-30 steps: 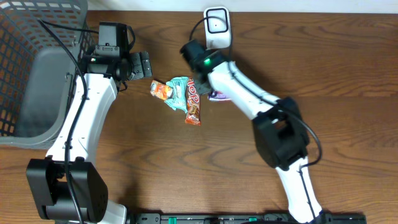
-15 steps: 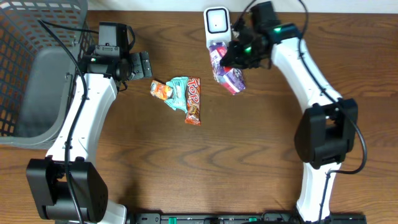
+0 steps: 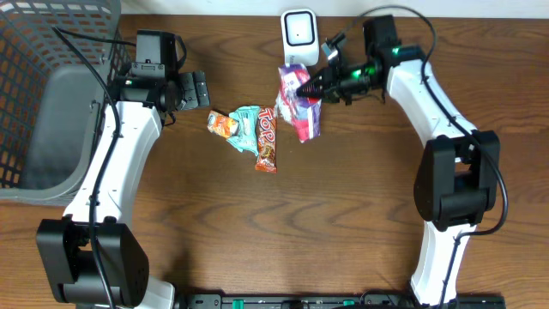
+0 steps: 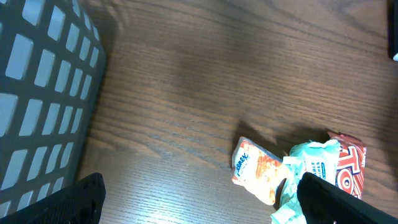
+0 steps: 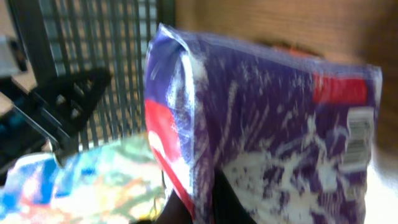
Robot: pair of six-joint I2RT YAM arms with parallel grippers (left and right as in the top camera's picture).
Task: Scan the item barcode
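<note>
Worktop [image 3: 257, 232]: dark brown wood grain filling the overhead view, with a strip of pale wall along the top edge. Basket [image 3: 26, 51]: grey mesh, upper left corner. Scanner [image 3: 298, 34]: small white unit, top centre, at the back edge of the worktop. Loose snacks, lying left of centre: orange packet [image 3: 223, 124], teal packet [image 3: 246, 124] touching it, and red bar [image 3: 267, 142] against the teal packet's right side. Left fingers [image 3: 196, 88]: spread wide, holding nothing, upper left of centre, beside the basket and above the orange packet; in the left wrist view the two dark tips sit at the bottom corners with the snacks between them. Right fingers [image 3: 314, 86]: pinched tight on the right-hand edge of the purple packet [image 3: 296, 103]. Purple packet: held tilted, upper centre, just below the scanner and just right of the red bar; in the right wrist view it fills the frame, with a white label at its right edge too blurred to read.
</note>
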